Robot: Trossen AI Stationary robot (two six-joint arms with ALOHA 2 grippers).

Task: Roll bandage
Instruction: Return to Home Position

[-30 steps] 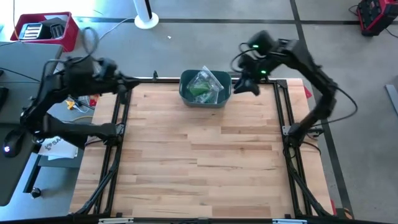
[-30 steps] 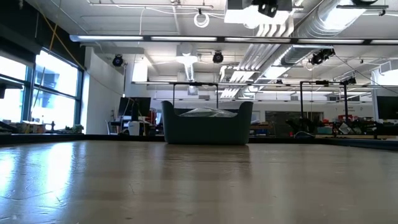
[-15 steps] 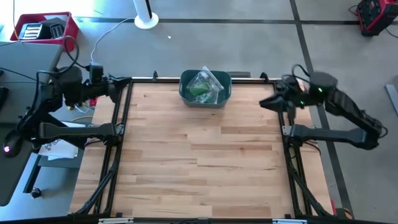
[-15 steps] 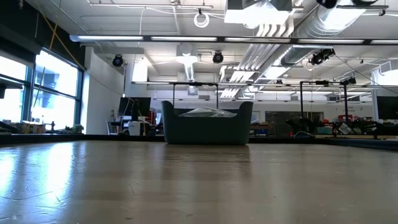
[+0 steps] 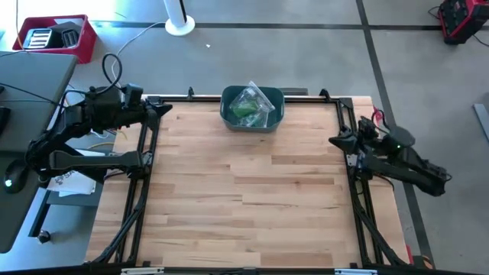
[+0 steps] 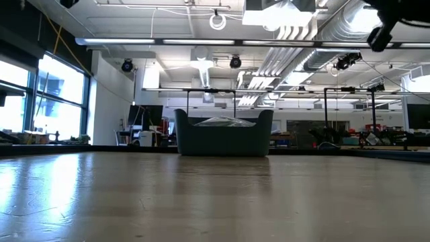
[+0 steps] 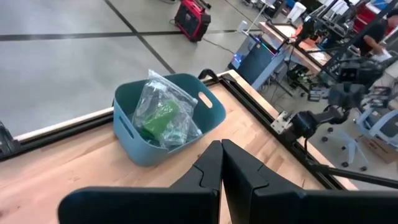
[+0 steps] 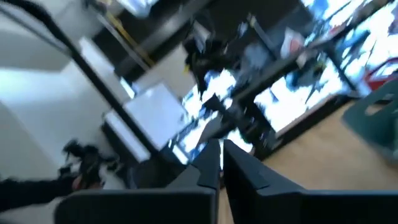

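Worktop (image 5: 244, 191), one blue bin (image 5: 229, 117) at the back.
One bagged green bandage (image 5: 244, 110) inside; left arm (image 5: 99, 114), right arm (image 5: 397, 153) at the side edges, jaws closed.

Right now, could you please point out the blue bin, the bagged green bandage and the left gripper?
blue bin (image 5: 252, 127): high view, on its outer wall.
bagged green bandage (image 7: 158, 118): left wrist view, on the green roll inside the bag.
left gripper (image 7: 221, 144): left wrist view, between its fingertips.

I am seeing wide open room across the wooden surface (image 5: 244, 198); only the blue bin (image 5: 253, 127) is standing at its far edge.
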